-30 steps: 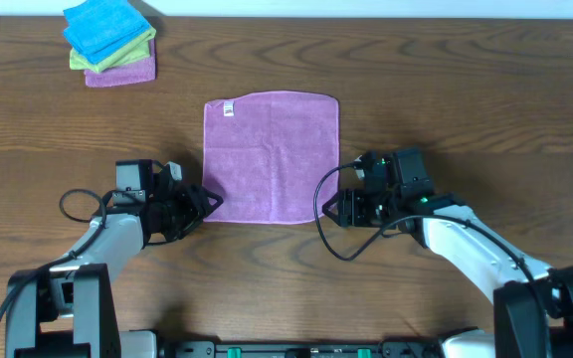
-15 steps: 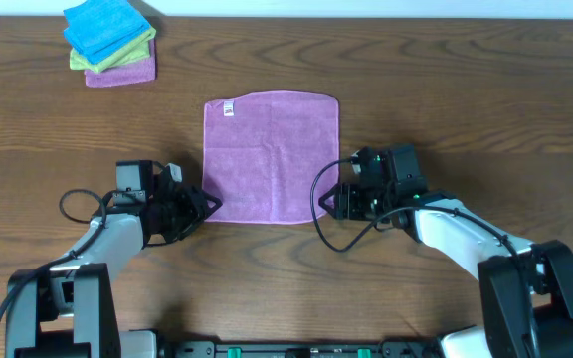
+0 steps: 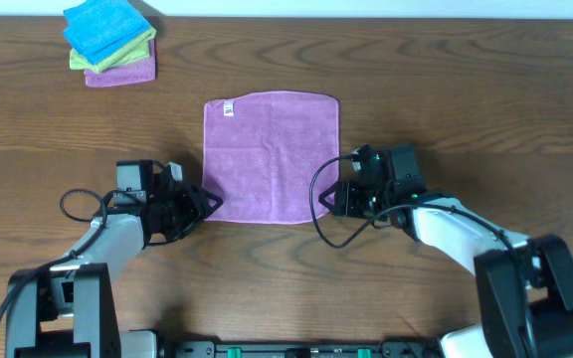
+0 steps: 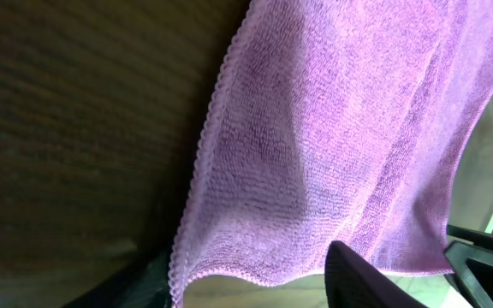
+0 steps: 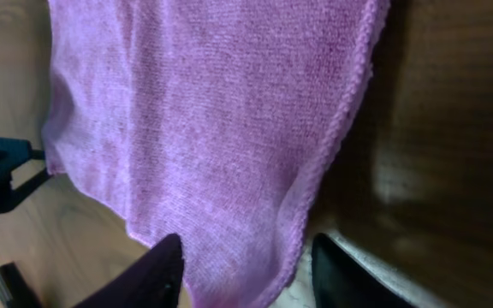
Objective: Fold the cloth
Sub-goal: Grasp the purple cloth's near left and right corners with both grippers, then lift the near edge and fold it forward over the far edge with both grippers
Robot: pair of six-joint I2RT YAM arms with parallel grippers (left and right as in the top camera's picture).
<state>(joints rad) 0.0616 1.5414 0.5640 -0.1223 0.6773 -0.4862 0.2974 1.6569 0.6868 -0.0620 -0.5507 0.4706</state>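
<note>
Cloth of lilac microfibre is lying spread flat on the wooden table, its small white tag sitting at the far left corner. At the cloth's near left corner the left gripper is resting low against the wood, and at the cloth's near right corner the right gripper is doing the same, the two arms reaching in from either side of the cloth's near edge. Through the left wrist camera the cloth's scalloped hem is curling up slightly off the table, and the corner is sitting in the gap between the dark fingers, which are standing apart and not pinching the fabric. Through the right wrist camera the near right corner is likewise lying between the two fingers; one is overlapping the fabric, the other is standing just beside the hem, and the jaws are parted rather than clamped. Well beyond the cloth's far left corner, a stack of folded cloths is sitting with a bright blue one on top.
</note>
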